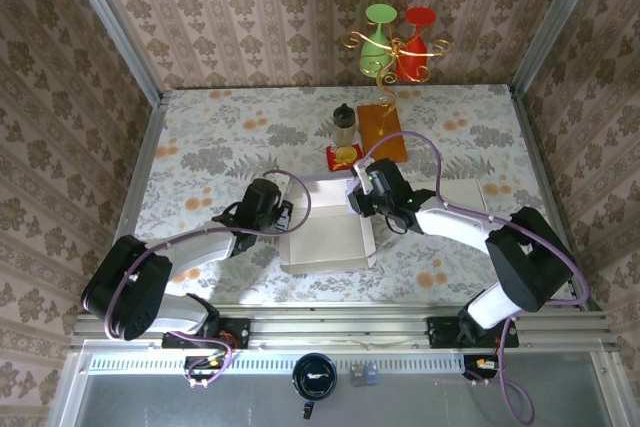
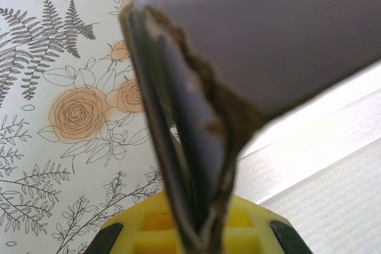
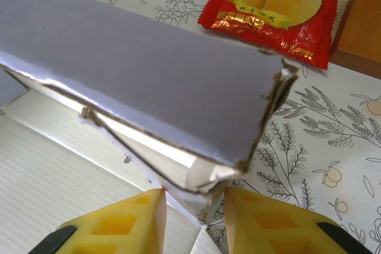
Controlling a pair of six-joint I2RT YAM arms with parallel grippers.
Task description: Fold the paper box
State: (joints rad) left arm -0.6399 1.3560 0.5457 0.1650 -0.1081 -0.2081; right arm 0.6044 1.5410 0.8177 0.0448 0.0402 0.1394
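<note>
The white paper box (image 1: 322, 237) lies open in the middle of the floral table, walls partly raised. My left gripper (image 1: 286, 215) is at the box's left wall. In the left wrist view the folded wall edge (image 2: 196, 141) runs down between the yellow fingers (image 2: 149, 230), and the left gripper (image 2: 193, 221) is shut on it. My right gripper (image 1: 362, 197) is at the far right corner. There the yellow fingers (image 3: 140, 221) straddle the double wall's corner (image 3: 214, 176), with the right gripper (image 3: 191, 197) still part open. The box's grey outer face (image 3: 149, 69) leans over them.
A red snack packet (image 1: 345, 155) (image 3: 271, 13) lies just beyond the box. Behind it stand a dark-capped bottle (image 1: 344, 125) and an orange board (image 1: 384, 132). A stand with green and red glasses (image 1: 398, 47) is at the back. A white sheet (image 1: 465, 192) lies to the right.
</note>
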